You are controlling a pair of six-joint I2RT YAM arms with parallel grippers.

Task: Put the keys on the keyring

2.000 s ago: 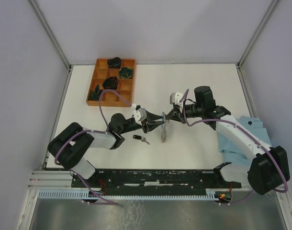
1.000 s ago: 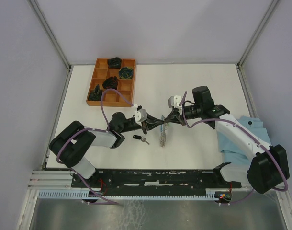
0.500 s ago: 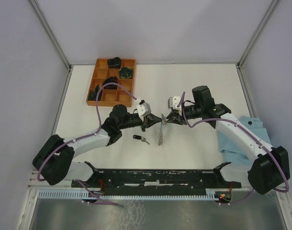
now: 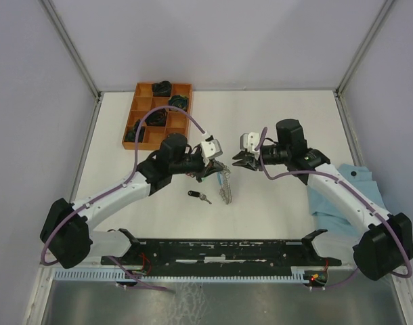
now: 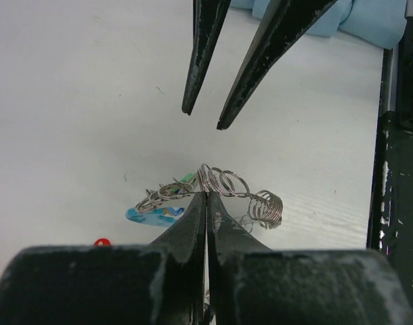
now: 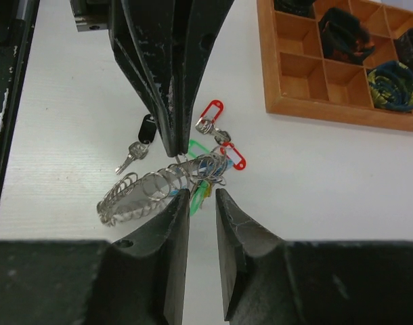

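The keyring (image 4: 225,187), a floppy coil of silver wire, hangs from my left gripper (image 4: 217,167), which is shut on its upper turns. In the left wrist view the left gripper (image 5: 206,193) pinches the coil (image 5: 264,206). The right gripper (image 4: 236,160) stands open just right of the ring, not touching it. In the right wrist view the right gripper (image 6: 202,191) gapes in front of the keyring (image 6: 142,195), with red tags (image 6: 235,157) and a green tag (image 6: 201,191) lying on the table behind. One loose key with a black tag (image 4: 198,196) lies on the table, also showing as the black-tag key (image 6: 141,137).
A wooden compartment tray (image 4: 182,125) holding dark bundles stands at the back left. A light-blue cloth (image 4: 328,200) lies at the right under the right arm. The black rail (image 4: 213,252) runs along the near edge.
The right gripper has let go of the keyring and opened, staying about where it was. The left gripper has closed on the ring, which now hangs from it alone.
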